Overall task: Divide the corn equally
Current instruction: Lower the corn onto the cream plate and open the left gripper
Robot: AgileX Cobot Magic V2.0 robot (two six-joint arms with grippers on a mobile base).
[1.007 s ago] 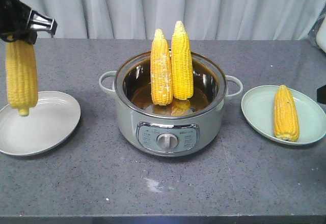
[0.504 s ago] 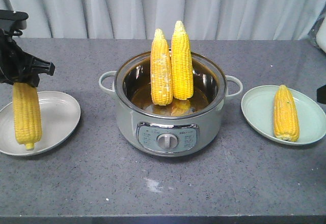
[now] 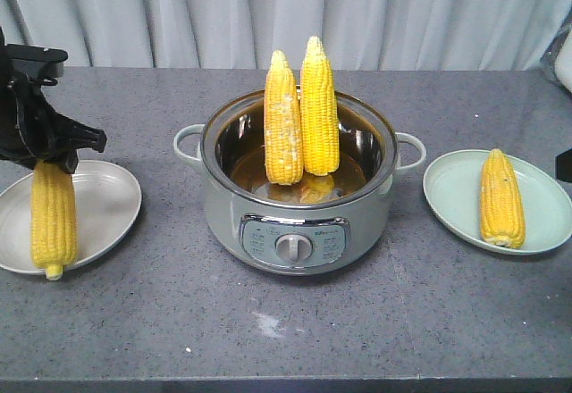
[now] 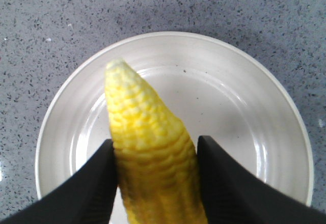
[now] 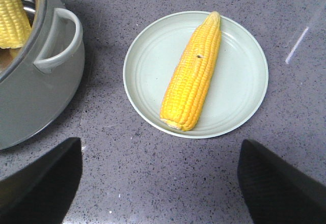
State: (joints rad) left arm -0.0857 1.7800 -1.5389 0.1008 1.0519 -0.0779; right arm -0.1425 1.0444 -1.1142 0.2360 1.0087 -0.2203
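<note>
No text, number or brand can be read in any of the views. Small print is seen on the control panel (image 3: 259, 241) at the front of the pot (image 3: 222, 210), set around the knob (image 3: 293, 248). It is too small and blurred for any letter or figure to be made out.
</note>
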